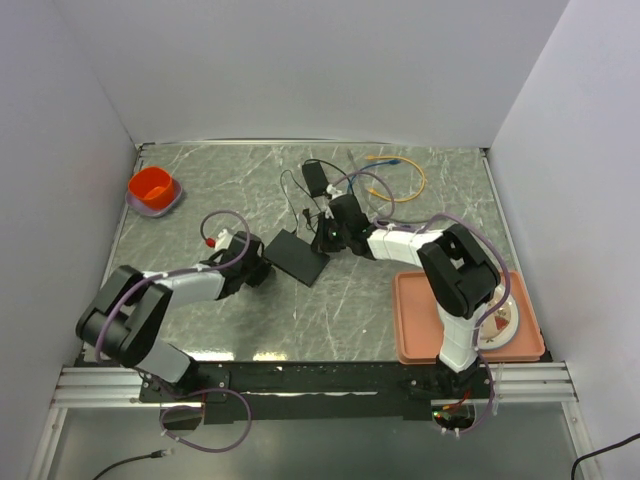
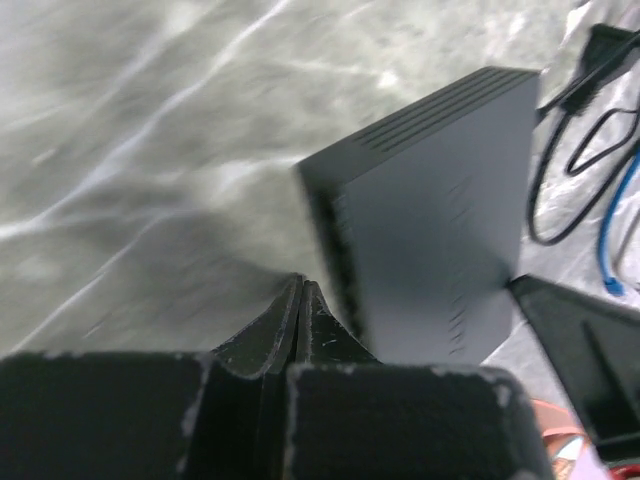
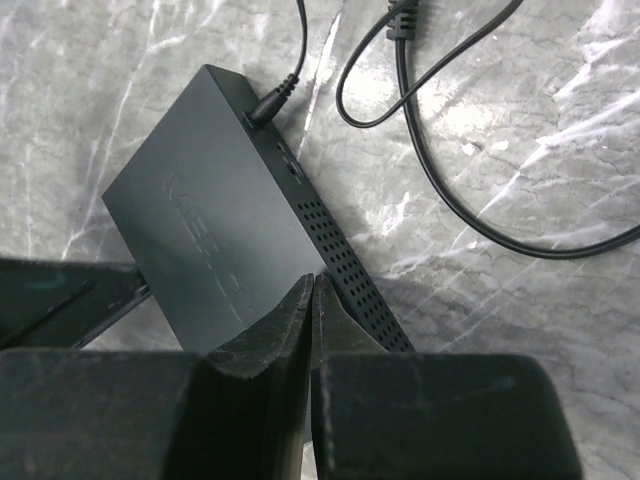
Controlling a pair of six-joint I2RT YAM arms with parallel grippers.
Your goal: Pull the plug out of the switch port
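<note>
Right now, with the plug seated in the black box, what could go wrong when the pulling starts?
1. The small black plug sits in the edge of the flat matte-black box, but the right pincer and the left pincer are both shut on nothing. As neither grips the box, it may slide along with the plug.
2. The thin black lead loops close beside the box and might snag a pincer.
</note>
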